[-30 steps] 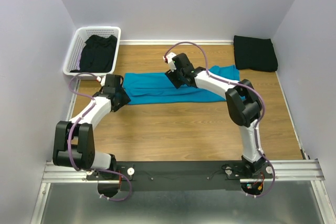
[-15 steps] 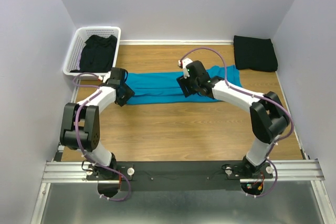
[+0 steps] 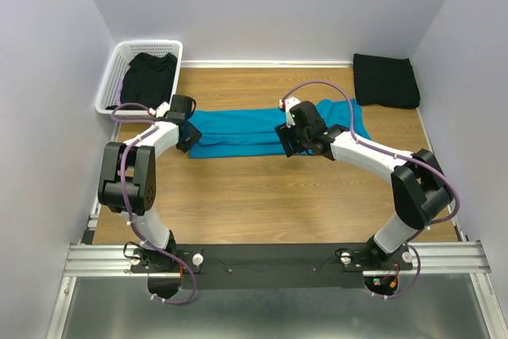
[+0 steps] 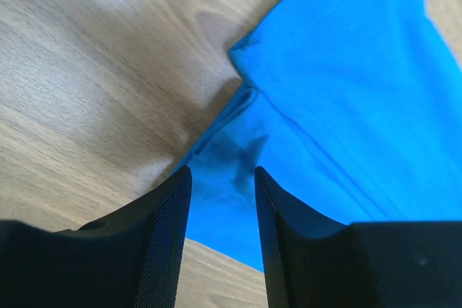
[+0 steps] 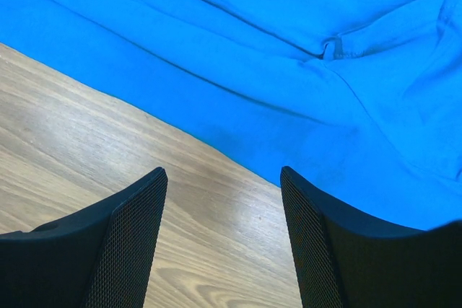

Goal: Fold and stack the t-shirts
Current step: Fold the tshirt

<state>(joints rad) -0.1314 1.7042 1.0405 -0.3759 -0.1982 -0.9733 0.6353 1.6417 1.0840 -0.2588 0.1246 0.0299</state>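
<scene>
basket (image 3: 107, 94): white lattice, back beyond the teal t-shirt's left end, hard against the left wall.
black t-shirt in the basket (image 3: 149, 77): a crumpled heap lying inside, well apart from the teal t-shirt.
left gripper (image 3: 189, 139): right over the teal t-shirt's left end, at its near corner. The fingers stand a narrow gap apart, teal cloth shows through the gap, and nothing is pinched between them.
teal t-shirt (image 3: 238, 129): spread as a long, creased band across the wooden table (image 3: 262, 196), folded lengthwise, its right end broader than its left.
right gripper (image 3: 288, 145): at the teal t-shirt's near edge, a little right of its middle. The fingers are spread wide over the line where cloth meets bare wood, and they hold nothing.
folded black t-shirt (image 3: 386, 79): a neat dark rectangle back beyond the teal t-shirt's right end, in the far right corner, just touching it.
</scene>
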